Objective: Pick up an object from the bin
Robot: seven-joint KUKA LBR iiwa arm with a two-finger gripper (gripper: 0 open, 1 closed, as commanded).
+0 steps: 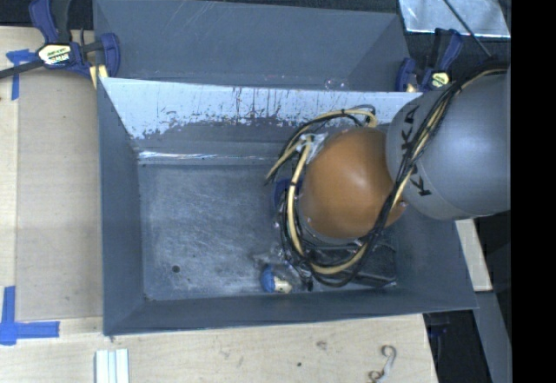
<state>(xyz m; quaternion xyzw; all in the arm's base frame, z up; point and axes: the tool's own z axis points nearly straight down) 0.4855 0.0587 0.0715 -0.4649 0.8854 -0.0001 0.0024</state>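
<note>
My gripper (295, 269) is low in the bin near the front wall, right of the middle. It sits under the arm's orange dome and cable loops, which hide most of it. A small blue and silver thing (274, 280) with a yellowish spot lies on the bin floor, just left of the gripper and touching or almost touching it. I cannot tell whether anything is held. A dark flat shape (375, 273) lies on the floor just right of the gripper, partly under the cables.
The bin's left half shows bare scuffed metal floor. The big grey arm comes in over the right rim and covers the right side of the bin. The front wall stands close to the gripper.
</note>
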